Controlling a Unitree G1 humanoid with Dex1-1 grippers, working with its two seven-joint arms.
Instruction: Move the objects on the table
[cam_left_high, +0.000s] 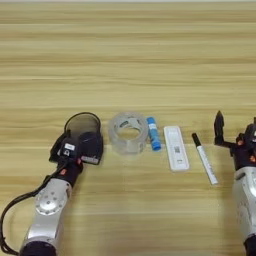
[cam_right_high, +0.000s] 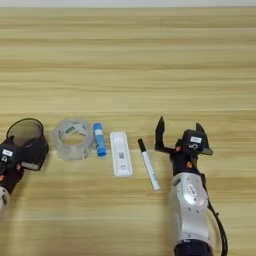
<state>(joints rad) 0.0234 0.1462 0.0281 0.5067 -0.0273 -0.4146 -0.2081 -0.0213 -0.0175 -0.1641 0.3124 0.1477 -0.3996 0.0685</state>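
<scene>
Five small objects are laid in a row across the near half of the wood-grain table (cam_left_high: 130, 55). From the robot's left: a dark see-through cup (cam_left_high: 82, 124), a clear tape roll (cam_left_high: 128, 132), a blue tube (cam_left_high: 153, 133), a white test cassette (cam_left_high: 176, 148) and a white marker with black cap (cam_left_high: 204, 158).

The left gripper (cam_left_high: 80, 147) is seen at the cup's near rim, dark fingers against it; whether the cup is actually clamped cannot be told.

The right gripper (cam_right_high: 178, 135) is held just right of the marker, its two fingers spread wide, nothing between them.

The marker's long axis is judged to run near-to-far, cap end farther and tilted slightly left. It lies immediately left of the right gripper, so the right arm is clearly the nearer one for it.
</scene>
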